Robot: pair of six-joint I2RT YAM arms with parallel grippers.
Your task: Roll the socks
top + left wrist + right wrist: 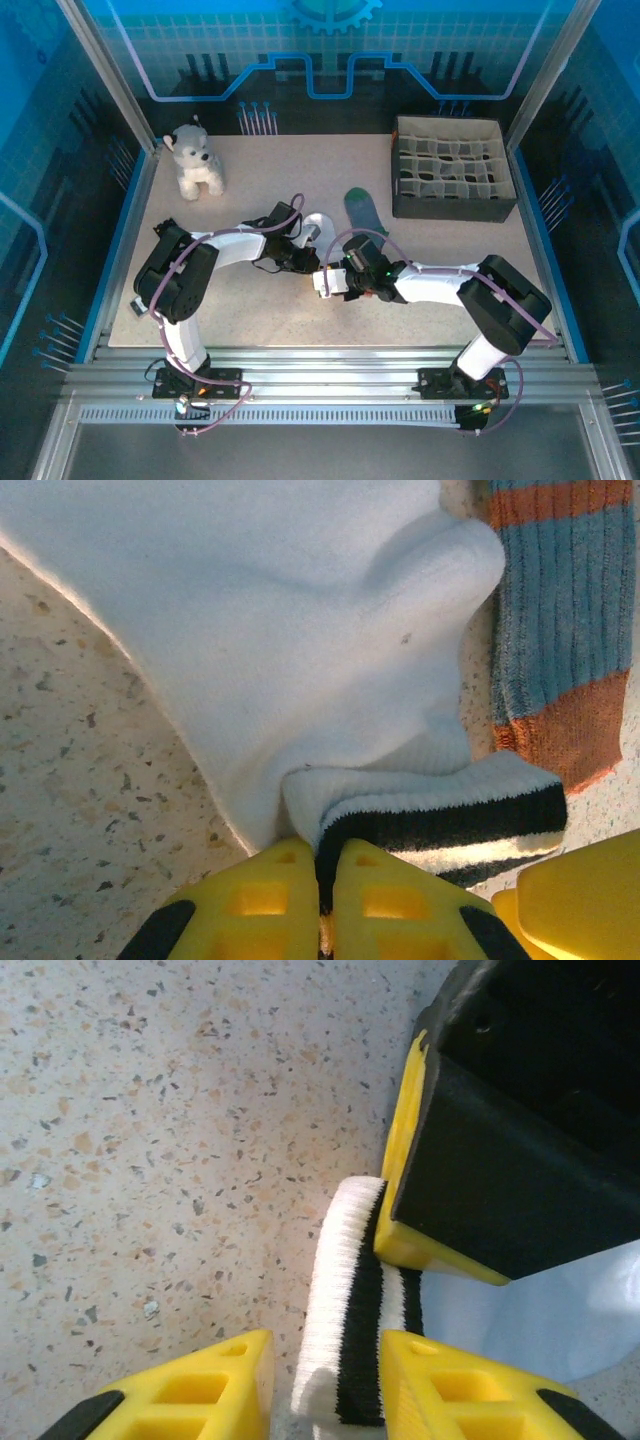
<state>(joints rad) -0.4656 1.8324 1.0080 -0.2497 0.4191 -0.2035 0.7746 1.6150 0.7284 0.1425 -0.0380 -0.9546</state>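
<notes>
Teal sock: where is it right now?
In the top view the teal sock lies centrally, left of the black divided box, its orange cuff beside the white sock.

Seen from above, the two wrists cover most of the white sock (318, 224) and the near end of the teal sock (361, 209), the left wrist camera cuts both off at its top edge, and the divided box's (452, 206) cells are too small to read.

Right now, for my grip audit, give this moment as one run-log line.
left gripper: shut on white sock cuff | right gripper: open around same cuff | teal sock: beside, ungripped
</notes>
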